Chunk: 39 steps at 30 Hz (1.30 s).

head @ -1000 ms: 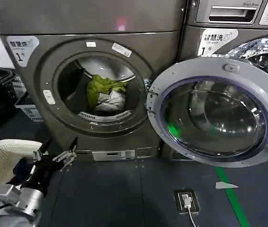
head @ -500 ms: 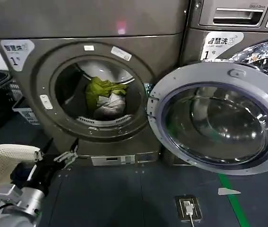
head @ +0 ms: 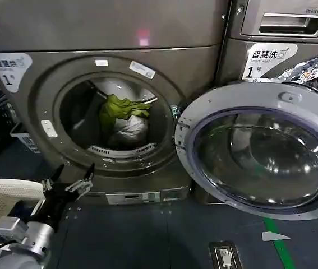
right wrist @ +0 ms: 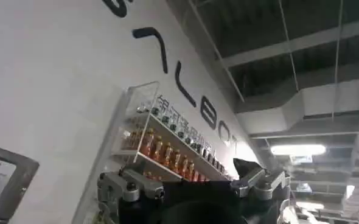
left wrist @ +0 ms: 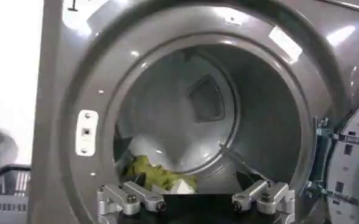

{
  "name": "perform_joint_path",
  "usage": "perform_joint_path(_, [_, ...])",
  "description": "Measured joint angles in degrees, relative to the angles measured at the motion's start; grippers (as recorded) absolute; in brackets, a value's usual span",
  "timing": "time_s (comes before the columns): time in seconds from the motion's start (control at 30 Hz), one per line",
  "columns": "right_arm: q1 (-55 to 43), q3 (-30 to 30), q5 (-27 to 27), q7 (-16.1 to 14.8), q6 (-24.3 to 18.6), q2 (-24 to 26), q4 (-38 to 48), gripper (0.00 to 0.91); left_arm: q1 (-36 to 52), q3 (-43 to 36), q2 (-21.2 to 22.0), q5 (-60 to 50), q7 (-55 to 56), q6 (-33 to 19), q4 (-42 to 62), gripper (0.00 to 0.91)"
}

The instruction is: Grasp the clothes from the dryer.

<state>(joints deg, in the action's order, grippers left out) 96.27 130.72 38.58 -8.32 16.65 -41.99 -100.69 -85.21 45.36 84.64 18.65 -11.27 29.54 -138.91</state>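
A: What is hard to make out?

B: The clothes [head: 122, 115] lie deep in the drum of the dryer [head: 108, 84]: one yellow-green piece over one pale piece, their lower edges hidden by the porthole rim. From the left wrist, the gripper's own body covers most of them.

A: And the grippers?

B: The left gripper [head: 69, 182] hangs low before the dryer, fingers apart, empty. The right gripper [right wrist: 195, 182] points up at a wall shelf [right wrist: 167, 152] of bottles, fingers spread.

A: Doors?

B: One door [head: 262, 151], swung open to the right.
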Motion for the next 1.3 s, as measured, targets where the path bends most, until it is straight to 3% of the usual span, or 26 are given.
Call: perform_joint_path(1.3, [-0.12, -0.12, 0.0, -0.35, -0.16, -0.62, -0.3, 0.907, -0.36, -0.2, -0.1, -0.18, -0.23, 0.02, -0.44, 0.907])
